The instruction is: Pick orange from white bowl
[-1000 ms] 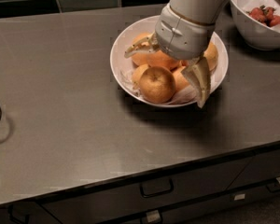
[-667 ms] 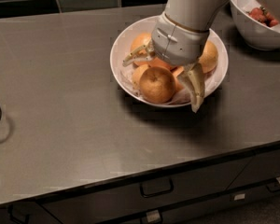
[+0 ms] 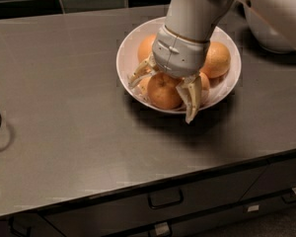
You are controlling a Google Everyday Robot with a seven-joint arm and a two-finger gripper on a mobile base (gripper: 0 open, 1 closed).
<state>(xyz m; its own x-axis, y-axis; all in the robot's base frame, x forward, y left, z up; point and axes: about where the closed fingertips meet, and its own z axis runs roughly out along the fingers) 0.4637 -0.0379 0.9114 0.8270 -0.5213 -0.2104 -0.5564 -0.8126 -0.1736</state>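
Orange [image 3: 164,92]: at 6 o'clock inside the white bowl [image 3: 126,58], close to the front rim.

Counted, largest first: one counter [image 3: 64,112], one arm [image 3: 197,14], two bowls, five oranges showing, one claw [image 3: 160,101].

Second bowl [image 3: 266,36] also white, at 2 o'clock from the first, partly cut off by the arm, contents hidden. Other oranges [image 3: 145,46] at 9 o'clock, 11 o'clock, 2 o'clock and 4 o'clock within the white bowl, the last half behind a finger.

Claw down over the bowl's front half, spread wide: one finger at 9 o'clock of the orange and apart from it, the other at 3 o'clock, just beside the skin; cannot tell whether touching.

Round, deep orange, lit from above, with a small dark puckered dimple near the top.

Counter dark grey-brown with a dull sheen, the bowl's shadow lying toward 5 o'clock. Under the front edge, dark drawers [image 3: 212,191] with bar handles [image 3: 165,199]. At 12 o'clock, behind the counter, dark tiles [image 3: 89,1] with pale joints.
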